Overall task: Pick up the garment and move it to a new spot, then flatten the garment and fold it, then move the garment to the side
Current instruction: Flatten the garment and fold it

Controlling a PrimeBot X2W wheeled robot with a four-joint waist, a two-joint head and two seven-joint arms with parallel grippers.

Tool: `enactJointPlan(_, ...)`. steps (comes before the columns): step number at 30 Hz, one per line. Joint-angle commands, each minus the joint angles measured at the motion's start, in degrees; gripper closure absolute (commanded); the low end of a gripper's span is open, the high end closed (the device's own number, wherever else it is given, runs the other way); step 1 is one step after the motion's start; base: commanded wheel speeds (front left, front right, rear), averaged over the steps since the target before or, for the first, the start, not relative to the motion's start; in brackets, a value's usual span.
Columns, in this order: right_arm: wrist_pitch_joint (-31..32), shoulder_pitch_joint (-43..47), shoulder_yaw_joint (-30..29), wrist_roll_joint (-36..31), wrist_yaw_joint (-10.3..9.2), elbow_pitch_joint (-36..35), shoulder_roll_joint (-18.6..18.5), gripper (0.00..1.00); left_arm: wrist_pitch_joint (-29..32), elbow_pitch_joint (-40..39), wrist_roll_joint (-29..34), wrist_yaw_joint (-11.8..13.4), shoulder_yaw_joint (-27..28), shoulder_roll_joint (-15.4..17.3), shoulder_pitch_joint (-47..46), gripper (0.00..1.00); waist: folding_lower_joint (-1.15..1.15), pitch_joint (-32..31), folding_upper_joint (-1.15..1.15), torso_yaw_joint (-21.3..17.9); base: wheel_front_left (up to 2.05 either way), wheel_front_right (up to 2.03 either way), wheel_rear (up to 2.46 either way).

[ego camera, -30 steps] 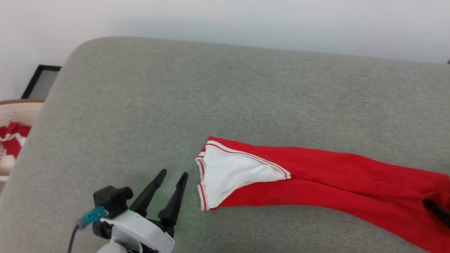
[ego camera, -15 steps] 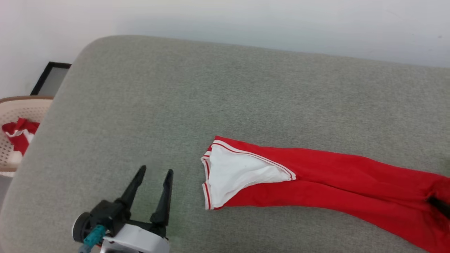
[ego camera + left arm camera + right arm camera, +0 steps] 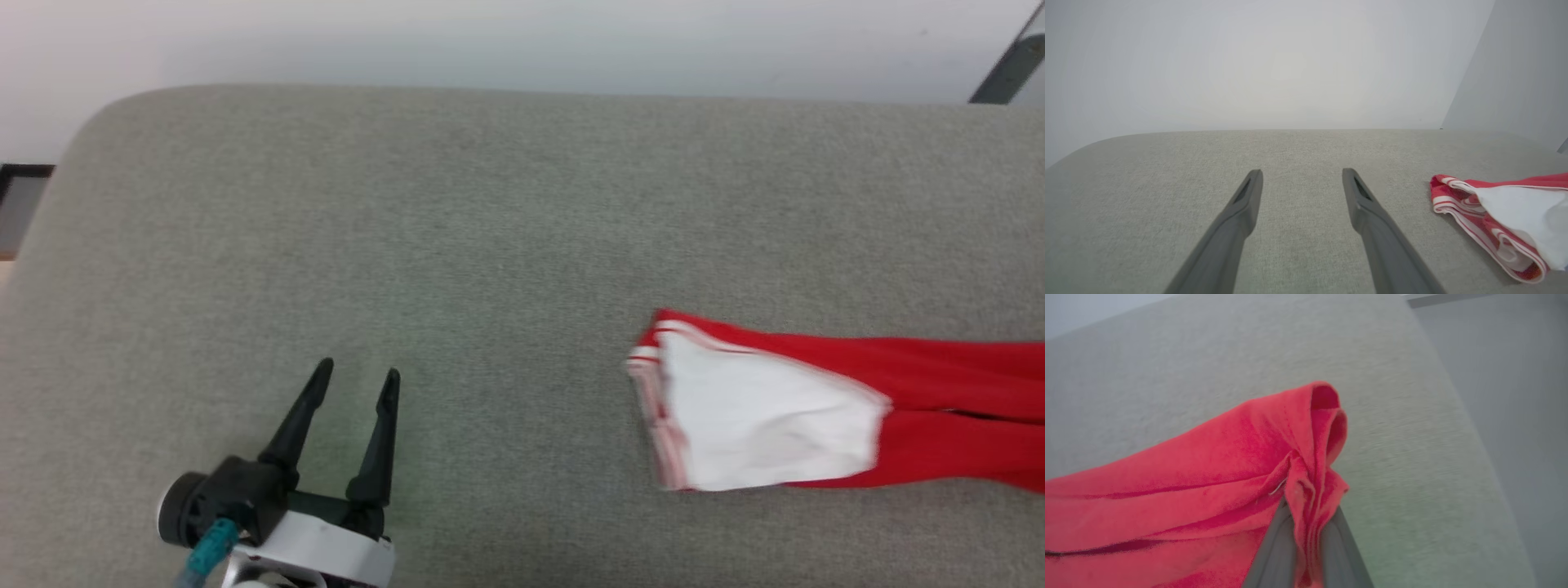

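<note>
Grey fabric cushion [image 3: 490, 204], rounded corner; plain pale wall [image 3: 490, 41] behind; dark frame [image 3: 20, 175], poss. a picture, far left

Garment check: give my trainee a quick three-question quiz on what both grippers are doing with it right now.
1. True or false: the left gripper is shut on the garment.
2. What is between the right gripper's fingers? A) nothing B) a bunched red fold of the garment C) the white sleeve end
3. Fill in: the white sleeve end lies on the grey cushion, to the left gripper's ____.

Key: 1 false, it is open and apart from the garment; 2 B; 3 right.
</note>
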Motion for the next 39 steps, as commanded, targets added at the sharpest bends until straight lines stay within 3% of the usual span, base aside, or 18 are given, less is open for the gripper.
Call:
enactJointPlan(1,-1.51,-0.65,-2.25,-0.35,-0.11,2.11,-1.03,1.00,-0.01,-0.81,-0.82,-0.08,0.05,0.05,-0.81,0.00,0.00,1.20,0.00,-1.57,0.00,0.00,0.00)
enactJointPlan(5,-2.60,-1.54,-3.97,-0.94,-0.10,4.07,-1.25,1.00,0.00,-1.14,-1.29,-0.08,0.72,0.39,-0.85,0.00,0.00,1.20,0.00,-2.63,0.00,0.00,0.00)
enactJointPlan(9,-0.85,-0.56,-1.75,-1.95,-0.10,0.36,-0.35,1.00,0.00,-0.67,-1.63,-0.09,0.98,0.00,-0.12,0.00,0.00,0.32,0.00,-3.14,0.00,0.00,0.00)
enactJointPlan(17,4.45,2.20,3.87,-2.26,-0.10,-16.07,1.92,1.00,0.00,0.36,-2.77,-0.09,0.43,-0.30,1.39,0.00,0.00,-2.03,0.00,-2.29,0.00,0.00,0.00)
enactJointPlan(22,10.05,1.69,8.51,-2.52,-0.09,-29.55,6.52,1.00,0.00,1.19,-3.25,-0.09,-0.14,-0.98,2.25,0.00,0.00,-3.02,0.00,-0.80,0.00,0.00,0.00)
enactJointPlan(26,14.06,-0.34,12.28,-5.24,-0.09,-35.87,10.30,1.00,0.00,1.50,-3.57,-0.10,-0.68,-1.59,2.16,0.00,0.00,-2.98,0.00,0.98,0.00,0.00,0.00)
enactJointPlan(32,17.85,-2.52,15.74,-9.08,-0.09,-38.28,13.61,1.00,0.00,0.79,-3.72,-0.10,-1.10,-2.04,0.98,0.00,0.00,-1.83,0.00,4.01,0.00,0.00,0.00)
enactJointPlan(39,17.96,-2.95,16.43,-11.84,-0.09,-33.78,16.10,1.00,-0.01,0.76,-3.42,-0.10,-1.70,-3.17,0.38,0.00,0.00,-0.33,0.00,6.30,0.00,0.00,0.00)
